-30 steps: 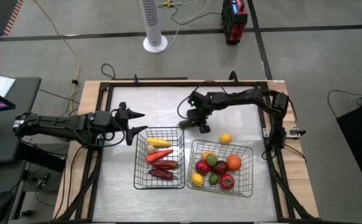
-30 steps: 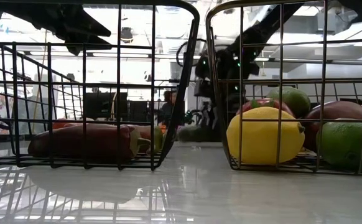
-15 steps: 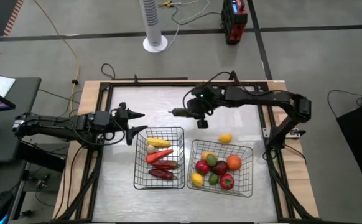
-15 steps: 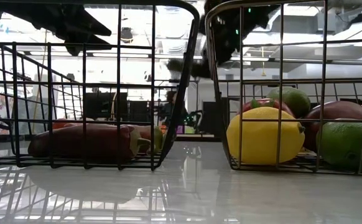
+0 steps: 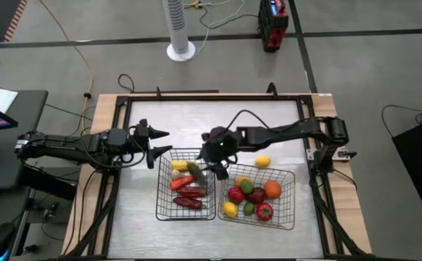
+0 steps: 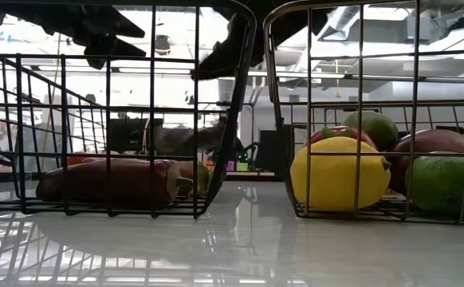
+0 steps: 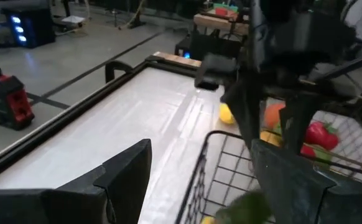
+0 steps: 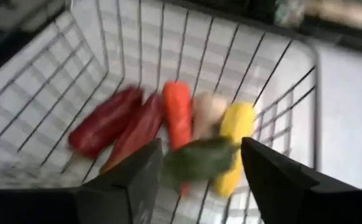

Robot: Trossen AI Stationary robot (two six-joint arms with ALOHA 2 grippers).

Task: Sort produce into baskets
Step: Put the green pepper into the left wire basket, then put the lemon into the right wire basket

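Note:
My right gripper (image 5: 209, 167) hangs open over the far right corner of the left basket (image 5: 162, 203). A long green vegetable (image 8: 196, 160) shows blurred below its fingers, in mid-air inside that basket (image 6: 188, 139) and clear of the gripper. Under it lie long yellow, orange, red and maroon pieces and a whitish garlic (image 8: 207, 109). The right basket (image 5: 292, 190) holds round red, orange, yellow and green pieces. One yellow lemon (image 5: 262, 161) rests on the table behind it. My left gripper (image 5: 157, 147) waits open by the left basket's far left corner.
A raised black frame (image 5: 196, 95) runs round the table top. Bare table lies behind both baskets and in front of them. The left basket's wire rim (image 7: 199, 168) is just ahead of my left gripper's fingers.
My right gripper has risen from the far middle of the table with the green vegetable. It has swung toward the near left until it stood over the left basket, tipped further down and opened. The vegetable has left the fingers and is falling into the basket.

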